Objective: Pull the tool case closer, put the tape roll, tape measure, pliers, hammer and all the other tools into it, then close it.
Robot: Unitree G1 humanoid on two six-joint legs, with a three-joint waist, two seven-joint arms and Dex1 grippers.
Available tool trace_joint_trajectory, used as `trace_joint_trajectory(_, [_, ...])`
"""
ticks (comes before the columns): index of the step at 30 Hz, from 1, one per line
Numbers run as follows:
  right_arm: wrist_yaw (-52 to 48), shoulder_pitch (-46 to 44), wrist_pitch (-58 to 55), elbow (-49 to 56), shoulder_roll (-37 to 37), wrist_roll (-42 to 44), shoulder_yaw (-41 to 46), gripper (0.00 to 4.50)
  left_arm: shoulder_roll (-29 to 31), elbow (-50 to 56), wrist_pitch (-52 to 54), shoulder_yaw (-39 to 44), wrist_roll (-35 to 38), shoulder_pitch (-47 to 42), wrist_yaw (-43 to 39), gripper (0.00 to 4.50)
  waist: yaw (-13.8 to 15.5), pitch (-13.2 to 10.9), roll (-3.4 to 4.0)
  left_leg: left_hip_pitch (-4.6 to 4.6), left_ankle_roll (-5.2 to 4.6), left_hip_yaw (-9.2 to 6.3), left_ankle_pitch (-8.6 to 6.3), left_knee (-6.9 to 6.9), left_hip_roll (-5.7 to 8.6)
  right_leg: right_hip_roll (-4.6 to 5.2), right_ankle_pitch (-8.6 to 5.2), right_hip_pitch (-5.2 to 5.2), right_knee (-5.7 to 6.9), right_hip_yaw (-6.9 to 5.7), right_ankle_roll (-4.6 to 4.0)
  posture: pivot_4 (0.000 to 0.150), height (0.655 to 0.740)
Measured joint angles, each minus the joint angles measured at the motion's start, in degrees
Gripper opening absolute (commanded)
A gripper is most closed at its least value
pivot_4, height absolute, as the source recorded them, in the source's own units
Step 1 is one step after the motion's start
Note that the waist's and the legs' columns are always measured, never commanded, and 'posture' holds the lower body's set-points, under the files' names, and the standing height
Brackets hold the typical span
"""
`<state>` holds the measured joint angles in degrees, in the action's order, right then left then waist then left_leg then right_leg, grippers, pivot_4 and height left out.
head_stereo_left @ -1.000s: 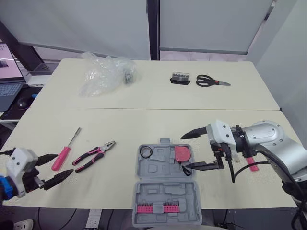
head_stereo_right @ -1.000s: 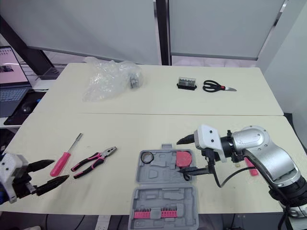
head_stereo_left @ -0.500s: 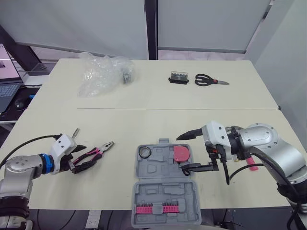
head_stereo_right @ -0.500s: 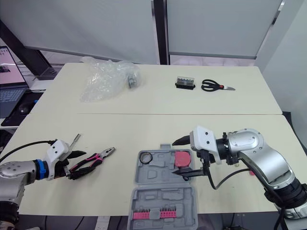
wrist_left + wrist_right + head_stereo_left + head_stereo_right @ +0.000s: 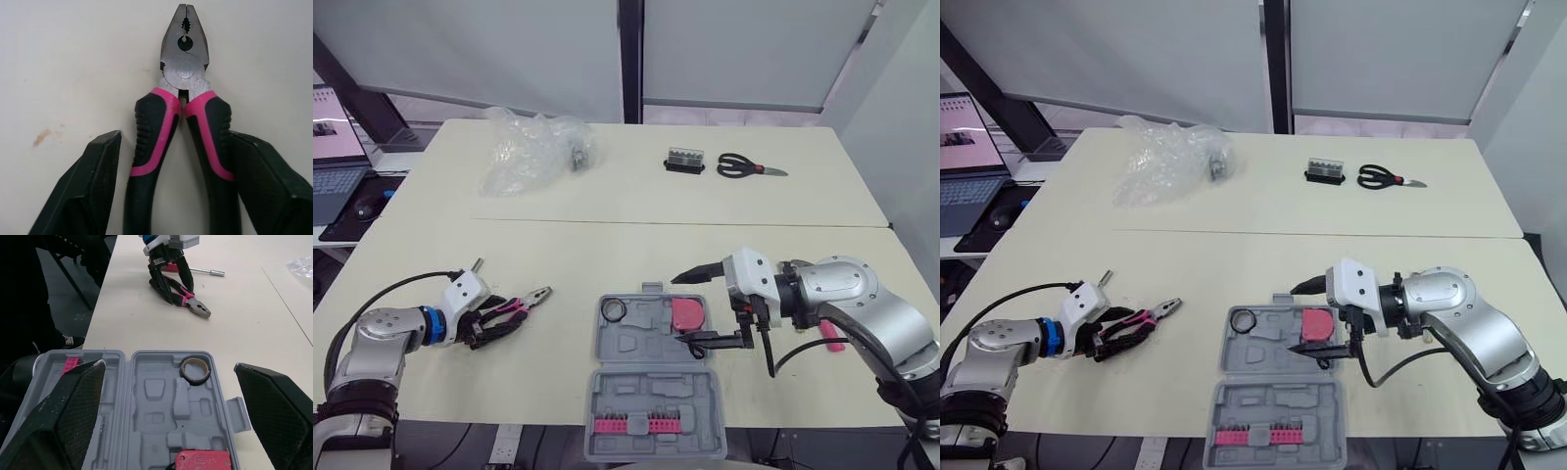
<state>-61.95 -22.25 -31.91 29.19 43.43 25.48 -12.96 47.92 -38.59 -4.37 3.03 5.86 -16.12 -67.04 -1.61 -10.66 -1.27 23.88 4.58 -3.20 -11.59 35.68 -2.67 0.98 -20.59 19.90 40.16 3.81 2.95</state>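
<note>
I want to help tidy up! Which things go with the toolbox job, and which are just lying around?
For the job: case, tape roll, tape measure, pliers, screwdriver, perhaps scissors.
Just lying about: plastic bag, laptop.

On the bench (image 5: 607, 245) the tool case (image 5: 641, 345) lies front-centre holding the tape roll (image 5: 613, 310) and tape measure (image 5: 685, 314), the pliers (image 5: 523, 301) left of it between the left hand (image 5: 174, 137)'s fingers (image 5: 88, 186), perhaps a screwdriver (image 5: 475, 263) just behind, and bag (image 5: 533, 152), bit box (image 5: 684, 160) and scissors (image 5: 746, 166) far back.
</note>
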Motion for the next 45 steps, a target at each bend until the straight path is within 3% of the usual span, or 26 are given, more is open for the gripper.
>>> trace_joint_trajectory(1, [0.3, 0.0, 0.0, 0.0, -0.1, 0.0, 0.0, 4.50, 0.0, -0.1, -0.3, -0.2, -0.1, 0.0, -0.1, 2.56, 0.0, 0.0, 0.01, 0.00, 0.00, 0.00, 0.00, 0.00, 0.00, 0.00, 0.00, 0.00, 0.00, 0.00, 0.00, 0.150, 0.7400])
trace_joint_trajectory(12, [2.9, -1.8, 0.1, -1.3, -1.2, -1.5, 0.0, 4.50, 0.7, 0.6, -2.7, -0.1, -0.3, 1.3, -0.8, 2.56, -0.2, 0.1, 0.09, 0.01, 0.00, 0.03, 0.00, 0.00, -0.01, 0.00, 0.00, 0.03, -0.01, 0.02, 0.00, 0.150, 0.7400])
trace_joint_trajectory(18, [3.5, -2.0, -0.4, -2.1, -1.0, -1.7, 0.3, 4.50, 2.9, 10.7, -0.2, 0.5, 1.1, 5.6, -1.8, 2.56, -0.3, 0.0, 0.01, 0.11, 0.00, 0.00, 0.00, 0.00, -0.08, -0.04, 0.00, 0.14, 0.00, -0.01, 0.00, 0.150, 0.7400])
trace_joint_trajectory(23, [4.6, -1.1, -1.7, -1.7, 0.4, -1.7, 1.5, 4.50, 8.1, 24.5, 4.0, 2.6, 3.2, 6.3, -2.9, 2.56, -0.1, -0.1, -0.02, 0.14, 0.00, 0.03, 0.00, 0.02, 0.01, 0.04, 0.00, 0.11, -0.02, 0.01, 0.00, 0.150, 0.7400])
trace_joint_trajectory(32, [3.1, 1.7, 0.5, -1.7, 6.9, -1.8, 8.0, 4.50, 3.2, 47.3, 21.2, -10.1, 2.9, -1.6, -2.1, 2.56, -0.4, -0.1, -0.02, 0.22, 0.00, 0.02, 0.00, 0.06, -0.04, -0.09, 0.01, 0.14, -0.06, 0.07, 0.02, 0.150, 0.7400])
trace_joint_trajectory(40, [2.8, 5.9, 2.3, -1.7, 10.5, -2.8, 11.7, 4.50, -3.4, 53.3, 32.2, -20.6, 0.6, -7.8, 0.2, 2.56, -0.2, -0.1, -0.01, 0.24, -0.01, 0.01, 0.00, 0.24, -0.03, -0.17, 0.03, 0.07, -0.07, 0.16, 0.06, 0.150, 0.7400])
trace_joint_trajectory(45, [2.9, 5.8, 0.9, -1.4, 11.7, -3.1, 11.3, 4.50, -4.4, 53.6, 34.5, -23.4, -0.6, -9.4, 0.5, 2.56, -0.3, -0.1, 0.00, 0.25, -0.01, -0.04, 0.00, 0.23, -0.07, -0.24, 0.03, 0.10, -0.05, 0.14, 0.06, 0.150, 0.7400])
